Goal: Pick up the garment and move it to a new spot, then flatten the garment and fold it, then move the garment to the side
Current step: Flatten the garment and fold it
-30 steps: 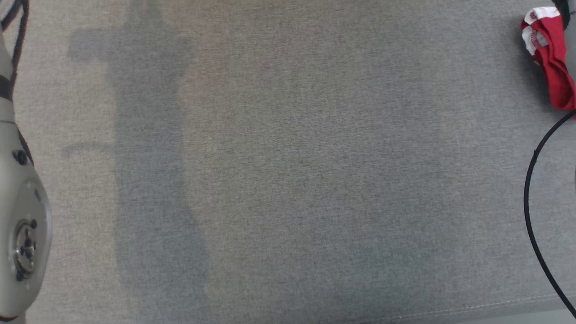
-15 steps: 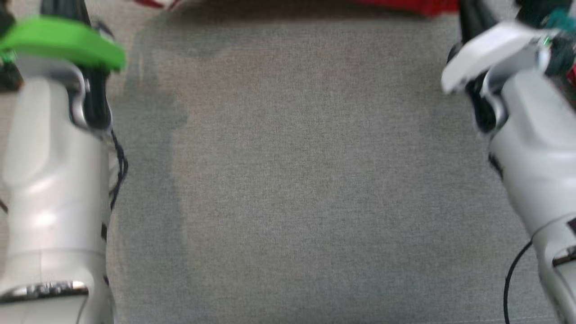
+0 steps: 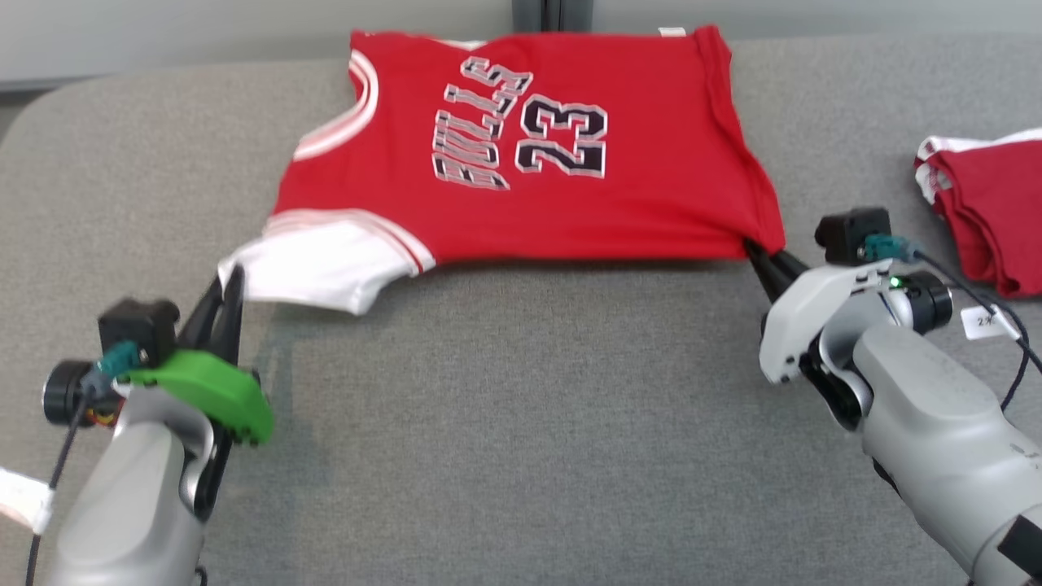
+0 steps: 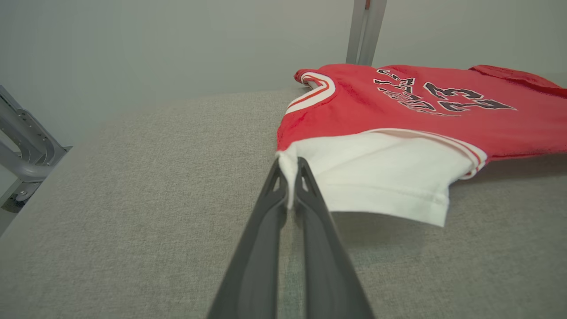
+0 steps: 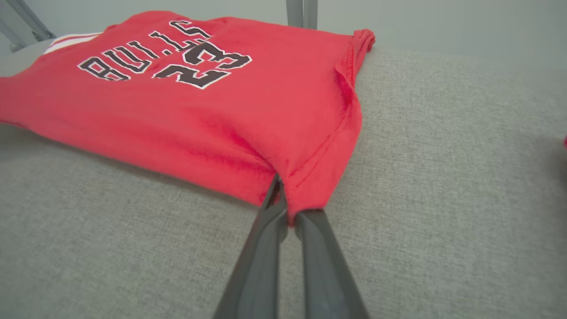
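The biggest thing here is the grey padded surface (image 3: 521, 423). There's loads of free room near the robot, but the garment (image 3: 570, 203), a red jersey lying print-up, sits right along the far edge. Its far side looks about flush with that edge, so I'd guess any shove away from the robot could send it sliding off the back. It's strung between the two arms, with the near edge raised a bit and a shadow underneath.

Next worry is the red pile (image 3: 989, 212) off to the robot's right. It's apart from the jersey but near the right arm. If that arm swings outward while spreading or folding, I reckon it clips the pile or drags it along.

Then the grips. The left gripper (image 4: 289, 166) is clamped shut on the white sleeve (image 4: 376, 177), and it's a really thin bite, with just the very edge of the fabric between the tips. The right gripper (image 5: 287, 208) is closed on the hem corner (image 5: 310, 190) with cloth bunched over its tips, which looks more secure to me.

Pull the two apart too hard while flattening and my bet is the sleeve side pops out first. That would leave the jersey crooked, with one end flopped loose on the surface.
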Controlling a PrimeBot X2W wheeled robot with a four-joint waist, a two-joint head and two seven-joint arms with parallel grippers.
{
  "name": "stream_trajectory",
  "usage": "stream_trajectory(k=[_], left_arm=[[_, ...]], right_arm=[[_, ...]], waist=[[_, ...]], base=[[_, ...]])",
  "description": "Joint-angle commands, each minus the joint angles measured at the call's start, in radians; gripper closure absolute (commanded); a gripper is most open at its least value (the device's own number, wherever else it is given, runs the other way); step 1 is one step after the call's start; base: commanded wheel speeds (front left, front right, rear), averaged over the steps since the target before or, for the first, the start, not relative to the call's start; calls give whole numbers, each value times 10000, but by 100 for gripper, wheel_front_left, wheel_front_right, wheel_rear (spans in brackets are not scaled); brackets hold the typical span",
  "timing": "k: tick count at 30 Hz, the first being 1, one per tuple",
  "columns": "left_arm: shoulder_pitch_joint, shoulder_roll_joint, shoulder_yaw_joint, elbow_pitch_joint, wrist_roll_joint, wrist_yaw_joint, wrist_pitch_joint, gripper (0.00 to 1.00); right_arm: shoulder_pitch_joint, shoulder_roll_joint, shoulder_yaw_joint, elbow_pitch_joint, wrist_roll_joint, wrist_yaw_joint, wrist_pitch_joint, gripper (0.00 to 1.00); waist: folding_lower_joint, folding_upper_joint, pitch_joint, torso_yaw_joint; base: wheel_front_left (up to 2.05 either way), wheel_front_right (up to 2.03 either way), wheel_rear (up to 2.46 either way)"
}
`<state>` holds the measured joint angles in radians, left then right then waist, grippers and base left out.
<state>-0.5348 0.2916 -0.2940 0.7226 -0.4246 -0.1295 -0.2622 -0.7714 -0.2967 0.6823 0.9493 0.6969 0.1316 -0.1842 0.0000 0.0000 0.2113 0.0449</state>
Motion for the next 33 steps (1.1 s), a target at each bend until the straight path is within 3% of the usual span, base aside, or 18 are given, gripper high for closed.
stream_trajectory(k=[1, 10, 17, 23, 33], left_arm=[[437, 295, -308, -70, -55, -13, -29, 100], [2037, 1514, -2605, -863, -976, 3, -29, 100], [2992, 2187, -3096, -1755, -1349, 4, -28, 100], [4063, 2663, -3047, -2525, -1747, 5, -28, 100], [5557, 3527, -3160, -4041, -1974, 250, 104, 100]], right_arm=[[287, -213, 309, -40, 141, -17, 105, 100], [1174, -1013, 1941, -221, 1202, -17, 952, 100], [1806, -1758, 2967, -1075, 2202, -17, 1576, 100], [2278, -2533, 3525, -2387, 3774, -17, 2760, 100], [2745, -3842, 4410, -4196, 5227, -17, 4800, 100]], waist=[[0, 0, -901, 45], [0, 0, -2004, 91], [0, 0, -2507, 96], [0, 0, -2903, 6], [0, 0, -3030, -43]], base=[[0, 0, 0], [0, 0, 0], [0, 0, 0], [0, 0, 0], [0, 0, 0]])
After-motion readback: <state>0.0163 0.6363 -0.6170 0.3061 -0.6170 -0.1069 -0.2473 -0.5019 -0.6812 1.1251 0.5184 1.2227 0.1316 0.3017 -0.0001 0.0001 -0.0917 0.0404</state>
